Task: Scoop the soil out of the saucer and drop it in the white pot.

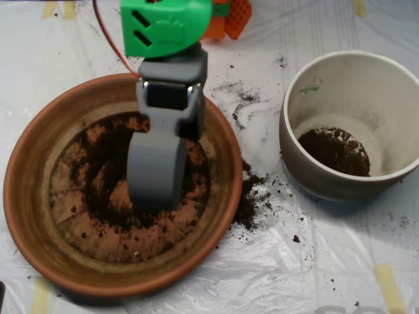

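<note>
— Two dishes on the plastic-covered table (314,261). Where's the soil?

— Most of the soil (105,173) lies in the saucer (33,216), a dark patch spread over the grooved bottom, thickest from the centre toward 10 o'clock. The floor shows bare orange from about 5 to 8 o'clock.

— And the rest?

— A smaller heap sits at the bottom of the white pot (357,85), toward its 6 o'clock side. Loose crumbs (252,196) lie on the sheet just outside the saucer's rim at 3 to 4 o'clock, between the two dishes. A thinner scatter (239,98) at the saucer's 1 o'clock.

— Scoop?

— The grey scoop (155,171) is above the saucer, near its centre, its lower end clear of the soil. Its grey mount and green arm housing (163,26) come in from 12 o'clock.

— Open or closed?

— I cannot tell from above; the curved shell hides its edges.

— The pot's position?

— At 3 o'clock from the saucer, near but not touching. Green mark (309,88) on the inner wall near the rim at 10 o'clock. Red wire (108,39) runs down past the arm at upper left.
</note>
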Available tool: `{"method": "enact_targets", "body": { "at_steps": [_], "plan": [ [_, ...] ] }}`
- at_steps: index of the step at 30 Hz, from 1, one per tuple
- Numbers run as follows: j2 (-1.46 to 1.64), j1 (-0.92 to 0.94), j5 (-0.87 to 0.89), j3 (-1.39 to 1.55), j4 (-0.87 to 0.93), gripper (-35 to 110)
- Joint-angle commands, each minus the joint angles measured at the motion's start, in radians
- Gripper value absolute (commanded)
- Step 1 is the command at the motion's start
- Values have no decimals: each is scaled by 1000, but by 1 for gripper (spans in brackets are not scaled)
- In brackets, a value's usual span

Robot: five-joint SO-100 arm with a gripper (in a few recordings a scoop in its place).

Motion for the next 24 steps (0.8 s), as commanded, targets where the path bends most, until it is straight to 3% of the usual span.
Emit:
{"method": "enact_targets", "body": {
  "at_steps": [1,9,24],
  "plan": [
    [106,72,-18,110,-92,45],
    [74,130,-34,296,-176,45],
    [-149,133,-8,259,-52,45]
  ]
}}
